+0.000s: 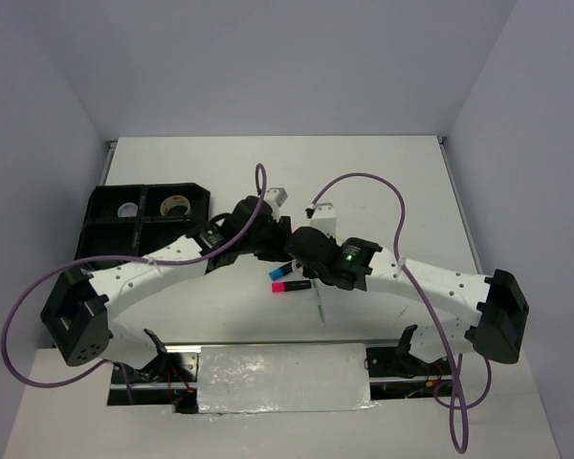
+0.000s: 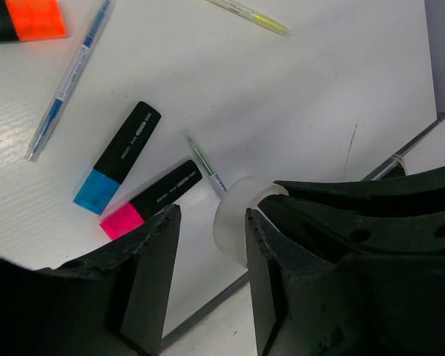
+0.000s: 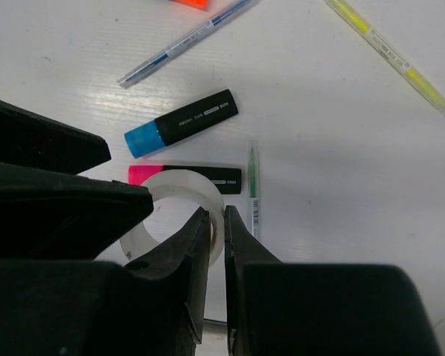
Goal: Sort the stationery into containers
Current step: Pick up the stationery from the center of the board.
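The right gripper [image 3: 216,226] pinches the tape roll [image 3: 179,183] by its wall; the left gripper [image 2: 213,216], jaws apart, straddles it.

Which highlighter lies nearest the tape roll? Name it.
The pink-ended highlighter, right by the tape roll; the blue-ended highlighter lies past it, the orange-ended highlighter farther still.

Pretty bright, even light from overhead; slight sheen on the white surface [image 3: 319,111], shadows soft and faint. Wrist views blur the close black fingers [image 2: 148,282] a bit.
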{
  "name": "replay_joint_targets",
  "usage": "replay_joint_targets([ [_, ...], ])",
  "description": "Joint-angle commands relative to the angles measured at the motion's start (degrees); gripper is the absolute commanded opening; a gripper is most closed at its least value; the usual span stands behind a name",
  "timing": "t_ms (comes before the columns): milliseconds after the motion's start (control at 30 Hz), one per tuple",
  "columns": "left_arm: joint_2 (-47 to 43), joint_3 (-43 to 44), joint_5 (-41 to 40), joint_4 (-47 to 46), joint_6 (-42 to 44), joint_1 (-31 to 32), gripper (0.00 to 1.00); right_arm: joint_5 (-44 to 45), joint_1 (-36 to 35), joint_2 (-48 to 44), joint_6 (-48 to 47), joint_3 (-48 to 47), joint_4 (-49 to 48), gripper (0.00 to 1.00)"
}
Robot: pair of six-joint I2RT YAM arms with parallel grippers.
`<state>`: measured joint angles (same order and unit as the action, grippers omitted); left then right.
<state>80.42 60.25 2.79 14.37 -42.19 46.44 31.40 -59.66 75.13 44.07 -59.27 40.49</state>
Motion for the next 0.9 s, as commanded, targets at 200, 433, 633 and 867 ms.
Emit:
replay_joint_targets([
  [200, 1.40, 3.30, -0.94, 0.04, 0.71, 1.90, 0.55, 2.88, -0.81, 1.16, 0.92, -3.93, -0.50, 0.09],
  [433, 3.77, 3.82, -2.52, 1.54, 1.50, 3.31, 0.23, 3.14, -1.25, 1.60, 0.66, -6.04, 0.21, 0.09],
  [633, 4.48, 5.05, -5.68, 3.56, 2.20, 3.40, 0.00, 1.83, -1.34, -0.16, 0.14, -4.81, -2.25, 0.15],
  [867, 4.65, 7.60, -14.56, 8.21, 0.80, -0.72, 0.00, 0.41, -1.25, -5.96, 0.48, -0.86, -6.39, 0.97],
])
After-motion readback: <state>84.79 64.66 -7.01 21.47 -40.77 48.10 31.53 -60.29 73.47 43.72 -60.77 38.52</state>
